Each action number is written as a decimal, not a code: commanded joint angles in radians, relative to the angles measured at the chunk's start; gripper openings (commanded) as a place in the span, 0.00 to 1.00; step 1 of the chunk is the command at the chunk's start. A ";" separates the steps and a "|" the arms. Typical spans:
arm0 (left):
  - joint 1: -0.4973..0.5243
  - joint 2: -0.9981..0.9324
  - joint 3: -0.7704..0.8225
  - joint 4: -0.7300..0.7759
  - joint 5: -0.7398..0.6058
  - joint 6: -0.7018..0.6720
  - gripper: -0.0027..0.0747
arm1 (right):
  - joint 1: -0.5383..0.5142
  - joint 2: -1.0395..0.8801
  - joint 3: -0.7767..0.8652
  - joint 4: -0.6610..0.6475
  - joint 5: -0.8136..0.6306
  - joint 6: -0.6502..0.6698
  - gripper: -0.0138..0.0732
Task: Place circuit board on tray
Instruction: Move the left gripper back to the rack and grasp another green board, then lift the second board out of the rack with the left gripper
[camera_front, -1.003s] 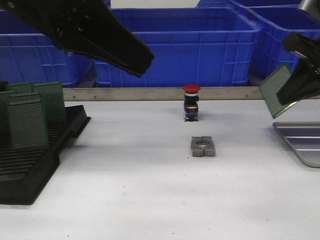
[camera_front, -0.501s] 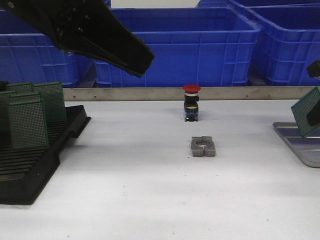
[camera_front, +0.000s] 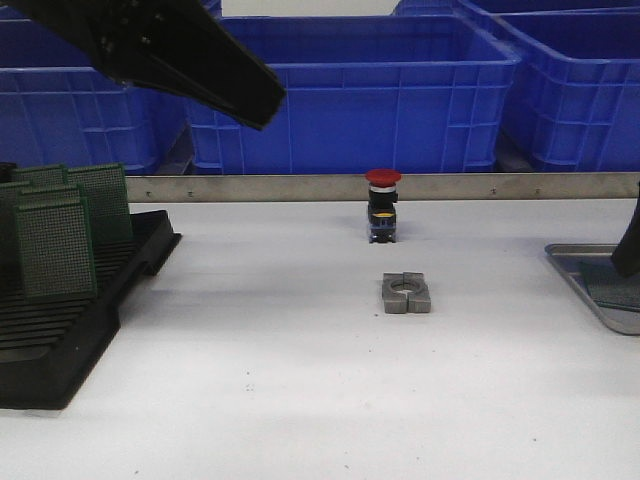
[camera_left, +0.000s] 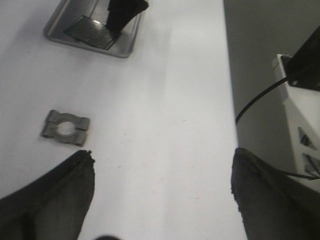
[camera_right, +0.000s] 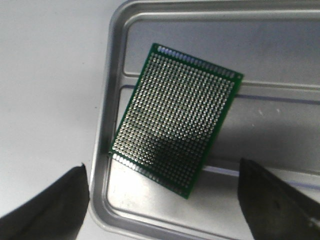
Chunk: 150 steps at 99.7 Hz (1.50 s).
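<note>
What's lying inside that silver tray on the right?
One green circuit board lies flat and askew on the tray floor, across its pale ribs. The open right gripper hovers above it. The board hides the floor beneath.

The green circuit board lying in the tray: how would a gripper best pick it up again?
Likely from straight above, pinching the circuit board across its two long edges. It lies flat and skewed on the tray, one corner near the rim, so sideways approaches look blocked.

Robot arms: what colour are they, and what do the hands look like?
The left arm is black, a chunky wedge narrowing to a blunt tip. In the wrist views, the left hand and right hand each show two dark, matte fingers with rough edges. Of the right arm, the front view shows only a black sliver. No markings show on them.
</note>
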 joint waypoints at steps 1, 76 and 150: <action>0.040 -0.047 -0.082 0.018 0.069 -0.006 0.72 | -0.007 -0.040 -0.019 0.011 -0.017 -0.008 0.88; 0.104 0.062 -0.158 0.677 -0.086 -0.012 0.72 | -0.007 -0.040 -0.019 0.011 -0.023 -0.008 0.88; 0.104 0.124 -0.171 0.685 -0.063 -0.012 0.01 | -0.007 -0.040 -0.019 0.011 -0.012 -0.008 0.88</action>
